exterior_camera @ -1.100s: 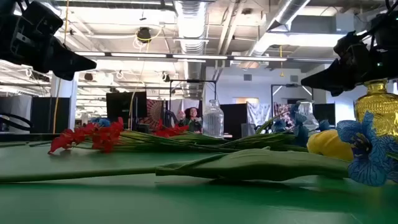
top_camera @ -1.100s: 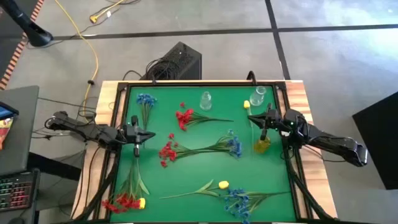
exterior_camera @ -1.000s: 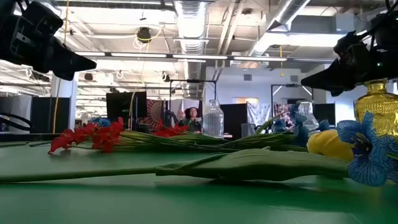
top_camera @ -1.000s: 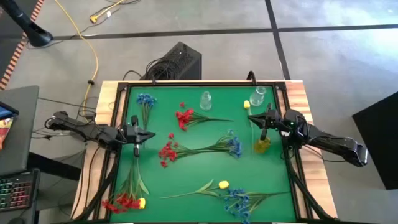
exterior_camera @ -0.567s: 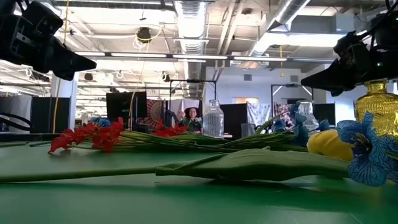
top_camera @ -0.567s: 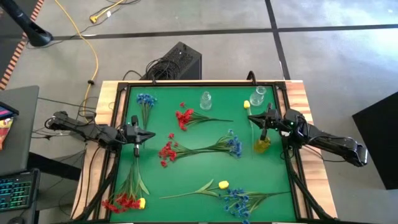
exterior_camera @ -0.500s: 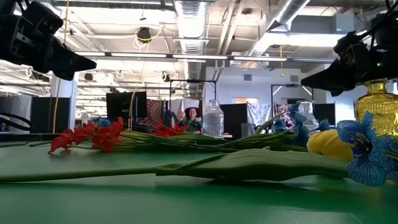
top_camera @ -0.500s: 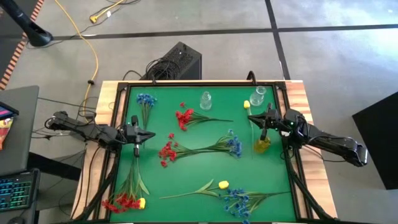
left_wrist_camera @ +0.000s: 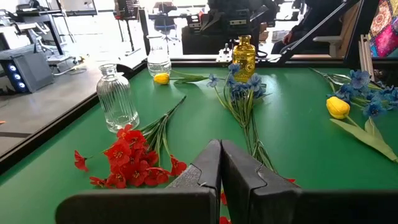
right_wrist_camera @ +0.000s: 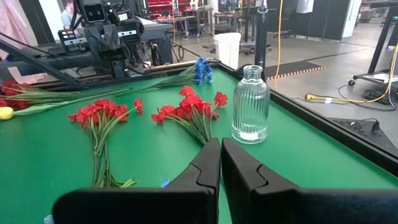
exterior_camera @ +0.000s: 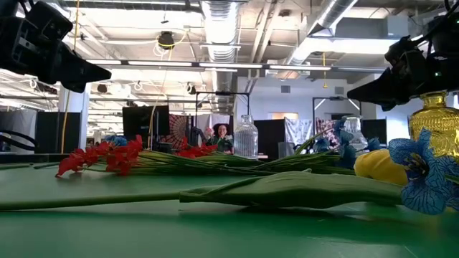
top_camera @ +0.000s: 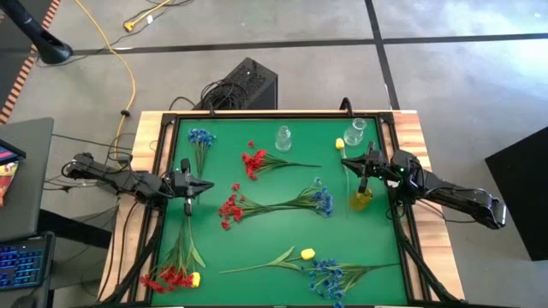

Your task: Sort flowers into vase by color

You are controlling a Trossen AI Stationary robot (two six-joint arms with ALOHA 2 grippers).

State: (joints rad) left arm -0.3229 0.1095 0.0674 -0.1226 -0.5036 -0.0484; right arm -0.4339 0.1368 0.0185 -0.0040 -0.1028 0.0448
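Flowers lie spread over the green mat [top_camera: 274, 231]: blue blooms [top_camera: 199, 137] at the back left, red blooms [top_camera: 253, 161] beside a clear vase [top_camera: 283, 137], and a long red spray [top_camera: 230, 209] and blue spray [top_camera: 323, 201] in the middle. A yellow bud [top_camera: 340, 144] lies by a second clear vase [top_camera: 356, 131]. More flowers lie along the front: a yellow bud [top_camera: 307, 254], blue blooms [top_camera: 325, 275] and red blooms [top_camera: 171, 278]. My left gripper [top_camera: 208, 186] hovers shut at the left side, its fingers [left_wrist_camera: 208, 163] pressed together. My right gripper [top_camera: 346, 161] hovers shut next to the yellow vase [top_camera: 360, 199], holding nothing.
A black frame [top_camera: 163, 171] rims the mat. In the low view a long green stem [exterior_camera: 272, 188] lies close in front, with the yellow vase [exterior_camera: 436, 125] at the right. A person [exterior_camera: 221, 132] sits in the room beyond the table.
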